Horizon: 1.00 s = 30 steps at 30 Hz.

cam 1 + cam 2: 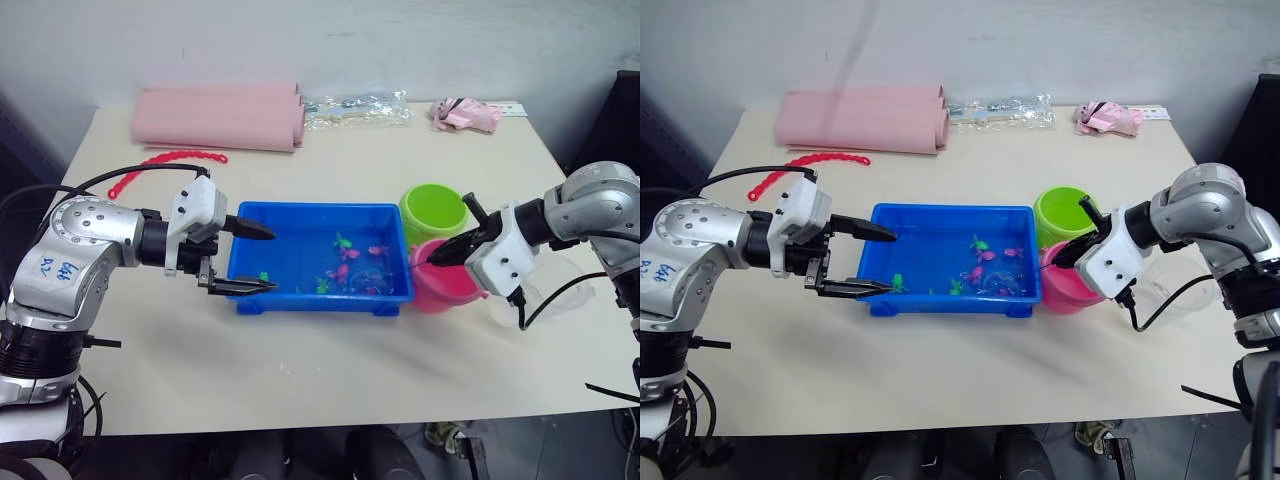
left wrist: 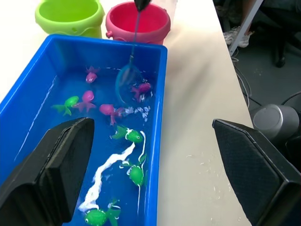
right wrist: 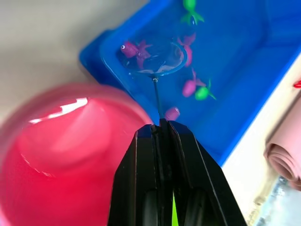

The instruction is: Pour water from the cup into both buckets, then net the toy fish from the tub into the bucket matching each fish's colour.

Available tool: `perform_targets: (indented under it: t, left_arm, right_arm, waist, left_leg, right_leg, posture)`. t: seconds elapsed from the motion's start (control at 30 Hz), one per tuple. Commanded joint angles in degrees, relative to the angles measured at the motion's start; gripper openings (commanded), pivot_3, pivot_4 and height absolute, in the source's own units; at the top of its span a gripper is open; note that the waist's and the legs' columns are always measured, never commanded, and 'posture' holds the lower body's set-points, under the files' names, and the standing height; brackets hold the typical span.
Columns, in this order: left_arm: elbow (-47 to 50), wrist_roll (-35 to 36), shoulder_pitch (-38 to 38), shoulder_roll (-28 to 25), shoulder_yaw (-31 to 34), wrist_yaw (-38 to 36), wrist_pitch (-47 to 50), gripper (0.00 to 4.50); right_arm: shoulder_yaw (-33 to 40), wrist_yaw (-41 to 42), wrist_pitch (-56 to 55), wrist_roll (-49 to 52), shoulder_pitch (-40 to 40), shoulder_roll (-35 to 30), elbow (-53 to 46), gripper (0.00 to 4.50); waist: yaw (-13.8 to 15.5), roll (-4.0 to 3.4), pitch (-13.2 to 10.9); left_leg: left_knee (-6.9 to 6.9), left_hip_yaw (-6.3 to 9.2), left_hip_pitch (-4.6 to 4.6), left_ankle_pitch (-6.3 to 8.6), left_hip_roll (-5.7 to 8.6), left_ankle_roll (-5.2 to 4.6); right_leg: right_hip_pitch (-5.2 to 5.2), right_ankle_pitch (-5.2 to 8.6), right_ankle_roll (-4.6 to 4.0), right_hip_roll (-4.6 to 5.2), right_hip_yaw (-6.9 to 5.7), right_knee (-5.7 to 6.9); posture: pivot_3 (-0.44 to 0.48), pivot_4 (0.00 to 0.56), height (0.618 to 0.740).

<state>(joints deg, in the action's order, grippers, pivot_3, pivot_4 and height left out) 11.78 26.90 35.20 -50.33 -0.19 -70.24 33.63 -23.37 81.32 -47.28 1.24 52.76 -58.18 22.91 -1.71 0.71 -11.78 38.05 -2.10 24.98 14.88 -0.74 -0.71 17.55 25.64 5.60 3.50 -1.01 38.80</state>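
The blue tub [image 1: 300, 208] sits mid-table, holding water and several small toy fish, green [image 2: 133, 136] and pink [image 2: 87, 97]. Right of it stand the two buckets, the green bucket [image 1: 433, 212] behind the pink bucket [image 1: 447, 288]. My right gripper [image 1: 434, 259] hangs over the pink bucket, shut on the net's thin handle. The net's blue hoop [image 3: 155, 59] dips into the tub's right end, with a pink fish [image 3: 131, 48] at its edge. My left gripper [image 1: 272, 259] is open, held in the air above the tub's left end. The clear cup [image 1: 553, 283] is partly hidden behind my right forearm.
A rolled pink mat [image 1: 218, 115] lies at the back left, with a red beaded chain [image 1: 165, 165] in front of it. A clear plastic bag [image 1: 355, 108] and a pink cloth item [image 1: 466, 114] lie along the back edge.
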Motion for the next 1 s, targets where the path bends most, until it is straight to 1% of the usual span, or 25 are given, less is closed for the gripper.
perform_targets:
  t: [0.03,0.13,0.17,0.27,0.4,0.63,0.8,0.9,1.0]
  left_arm:
    - [0.88,0.72,0.79,-0.04,0.54,-0.18,-0.92,4.40]
    - [0.65,0.71,0.96,0.13,0.48,-0.19,-1.11,4.40]
    - [0.44,0.63,0.86,0.16,0.47,-0.26,-1.32,4.40]
    - [-0.05,0.36,0.66,0.22,0.36,-0.38,-1.93,4.40]
    - [-0.62,0.11,0.86,0.32,0.13,-0.33,-2.52,4.40]
    - [-1.47,-0.07,0.54,0.36,0.09,-0.38,-3.15,4.40]
    - [-1.04,2.02,0.53,1.92,0.09,-0.15,-1.19,4.40]
    - [-0.74,2.44,1.01,3.07,-0.58,-0.53,-0.73,4.40]
    - [-2.31,2.00,2.65,4.67,-2.14,-1.44,-1.15,4.40]
  right_arm:
    - [3.45,0.97,5.59,2.87,-1.09,-1.59,-3.35,0.00]
    - [5.42,1.04,14.86,5.63,-3.84,-1.11,-6.16,0.00]
    - [6.31,0.86,19.81,7.41,-5.09,-0.66,-7.30,0.00]
    - [8.45,0.63,30.20,10.56,-7.54,0.33,-9.38,0.00]
    - [10.64,2.34,38.61,13.57,-9.81,0.48,-10.86,0.00]
    - [15.02,1.44,53.63,17.63,-13.19,0.53,-13.85,0.00]
    - [21.57,-1.22,64.80,22.82,-18.28,-1.30,-21.22,0.00]
    - [25.54,-3.25,69.62,25.00,-21.30,-2.21,-25.29,0.00]
    - [31.33,-5.33,72.54,26.55,-26.39,-3.93,-30.39,0.00]
  waist:
    - [0.01,0.00,0.00]
    - [0.09,0.00,0.00]
    - [0.12,0.00,0.00]
    - [0.15,0.00,0.00]
    - [0.15,0.00,0.00]
    - [0.16,0.00,0.00]
    - [0.26,0.00,0.00]
    - [0.30,0.00,0.00]
    - [0.48,-0.01,0.01]
  left_leg:
    - [0.00,0.00,0.00,0.00,0.00,0.00]
    - [0.00,0.00,0.00,0.00,0.00,0.00]
    - [0.00,0.01,0.01,0.00,0.00,0.00]
    - [0.01,0.01,0.03,0.00,0.00,0.00]
    - [0.01,0.01,0.04,0.00,0.00,0.00]
    - [0.00,0.01,0.05,0.00,0.00,0.00]
    - [-0.02,0.00,0.09,0.00,0.00,-0.01]
    - [-0.01,0.00,0.10,0.01,0.01,-0.01]
    - [-0.01,0.00,0.11,0.01,0.02,-0.01]
  right_leg:
    - [0.00,0.00,0.00,0.00,0.00,0.00]
    - [0.00,0.00,0.00,0.00,0.00,0.00]
    - [-0.01,0.00,0.00,0.00,0.00,0.01]
    - [-0.01,0.00,0.00,0.00,-0.01,-0.01]
    - [-0.01,0.00,0.00,0.00,-0.01,-0.02]
    - [-0.01,0.00,0.00,-0.01,-0.01,-0.04]
    - [-0.02,0.00,0.00,-0.01,-0.01,-0.08]
    - [-0.02,0.00,0.00,-0.01,0.00,-0.11]
    - [-0.03,0.00,0.00,-0.01,0.00,-0.11]
  posture:
    - [0.000,0.150,0.740]
    - [0.000,0.150,0.740]
    - [0.000,0.150,0.740]
    - [0.000,0.150,0.740]
    - [0.000,0.150,0.740]
    - [0.000,0.150,0.740]
    - [0.000,0.150,0.740]
    - [0.000,0.150,0.740]
    - [0.000,0.150,0.740]
